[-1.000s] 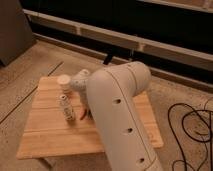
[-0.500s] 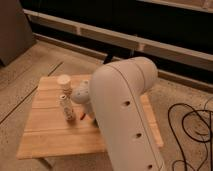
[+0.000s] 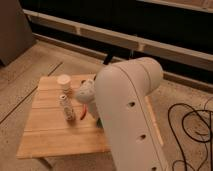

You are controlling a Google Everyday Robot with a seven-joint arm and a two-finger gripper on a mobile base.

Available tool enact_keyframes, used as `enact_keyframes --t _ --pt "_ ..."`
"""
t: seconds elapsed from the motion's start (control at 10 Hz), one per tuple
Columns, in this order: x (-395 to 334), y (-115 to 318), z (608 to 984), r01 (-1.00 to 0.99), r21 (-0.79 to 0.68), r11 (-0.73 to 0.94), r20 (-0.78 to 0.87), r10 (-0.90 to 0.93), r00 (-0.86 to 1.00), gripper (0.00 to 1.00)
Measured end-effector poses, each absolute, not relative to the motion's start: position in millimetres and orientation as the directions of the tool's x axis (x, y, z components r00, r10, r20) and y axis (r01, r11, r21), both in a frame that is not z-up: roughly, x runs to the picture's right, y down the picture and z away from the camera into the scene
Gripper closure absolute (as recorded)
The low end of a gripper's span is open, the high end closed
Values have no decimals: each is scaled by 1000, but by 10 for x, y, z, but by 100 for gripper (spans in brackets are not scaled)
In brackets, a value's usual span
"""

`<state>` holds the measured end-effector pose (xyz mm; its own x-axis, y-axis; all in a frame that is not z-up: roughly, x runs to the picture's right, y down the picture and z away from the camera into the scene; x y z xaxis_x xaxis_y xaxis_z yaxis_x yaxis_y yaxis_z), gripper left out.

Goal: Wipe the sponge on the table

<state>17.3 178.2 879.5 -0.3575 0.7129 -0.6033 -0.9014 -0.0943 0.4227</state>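
My gripper [image 3: 85, 102] is low over the middle of the wooden table [image 3: 50, 137], at the end of the big white arm [image 3: 130, 110] that fills the foreground. The arm hides most of the gripper. A small red-orange item [image 3: 83, 113] shows just under it on the table top; I cannot tell whether this is the sponge. No other sponge is visible. A small clear bottle [image 3: 66, 107] stands upright just left of the gripper. A white cup [image 3: 64, 80] stands behind the bottle.
The arm covers the table's right half. Black cables [image 3: 190, 125] lie on the speckled floor to the right. A dark wall with a pale ledge [image 3: 125, 40] runs behind the table. A grey panel [image 3: 12, 27] stands at the far left.
The wrist has dropped from beside the cup down toward the table top next to the bottle. The arm's upper section has swung slightly right. Bottle and cup have not moved.
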Motion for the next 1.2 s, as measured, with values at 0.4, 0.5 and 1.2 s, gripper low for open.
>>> enact_keyframes --t 0.4,0.5,1.2 --pt "839 1238 8910 -824 532 -196 -548 661 -512 89" --pt "811 1132 8988 -824 537 -183 -547 668 -505 89" --pt "41 818 9607 -894 443 -63 -604 717 -349 89"
